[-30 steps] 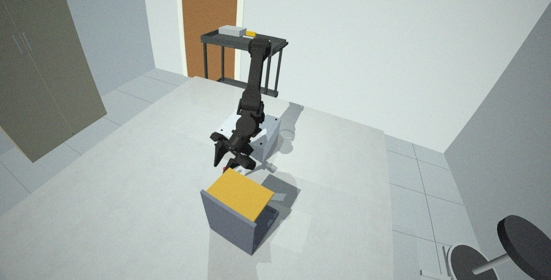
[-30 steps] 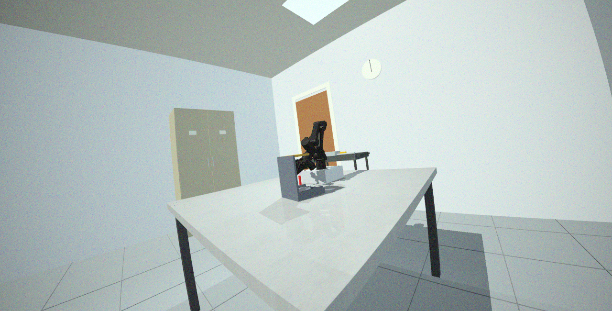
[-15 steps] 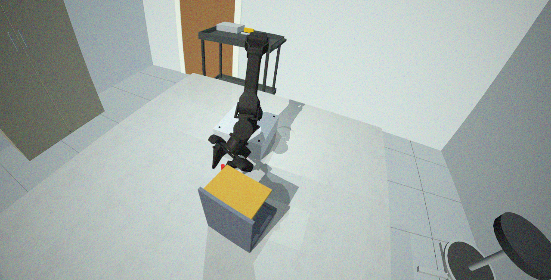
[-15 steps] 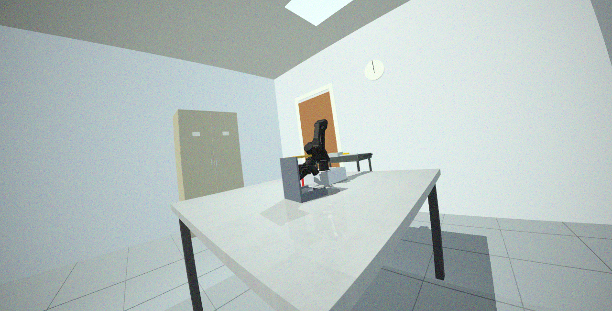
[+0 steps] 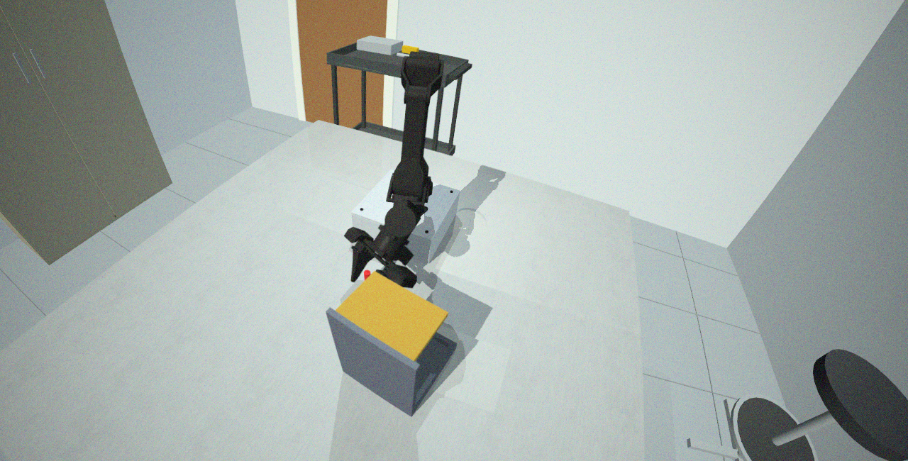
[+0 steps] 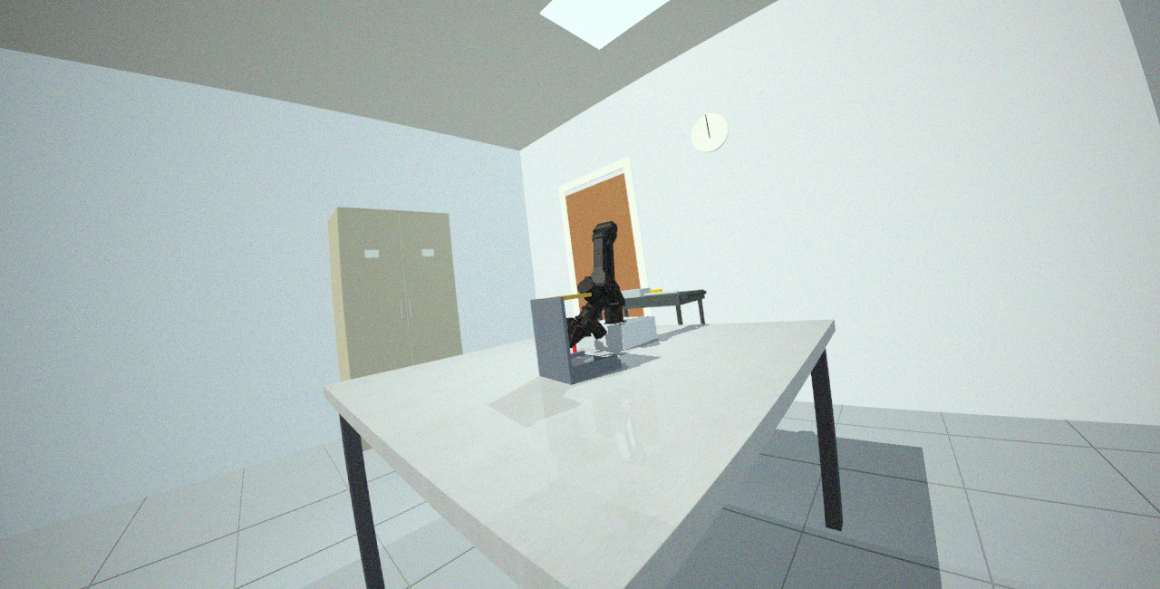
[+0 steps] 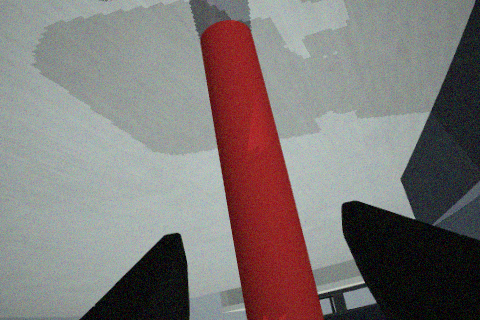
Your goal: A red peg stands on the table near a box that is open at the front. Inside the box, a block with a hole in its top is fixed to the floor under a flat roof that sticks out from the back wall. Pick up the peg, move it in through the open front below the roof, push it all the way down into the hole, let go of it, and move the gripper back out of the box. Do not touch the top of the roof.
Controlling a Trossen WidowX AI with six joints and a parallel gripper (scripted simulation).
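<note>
The red peg stands upright on the table beside the box. My gripper is open, with one finger on each side of the peg. In the wrist view a gap shows between the peg and each finger. The blue-grey box stands with its back wall toward the top and exterior views. The flat yellow roof sticks out from the top of that wall toward the arm. The block's hole cannot be seen in any view.
The near edge of the roof is close to the peg and gripper in the top view. Dark box surfaces show at the right of the wrist view. The arm's pale base sits behind the gripper on the table.
</note>
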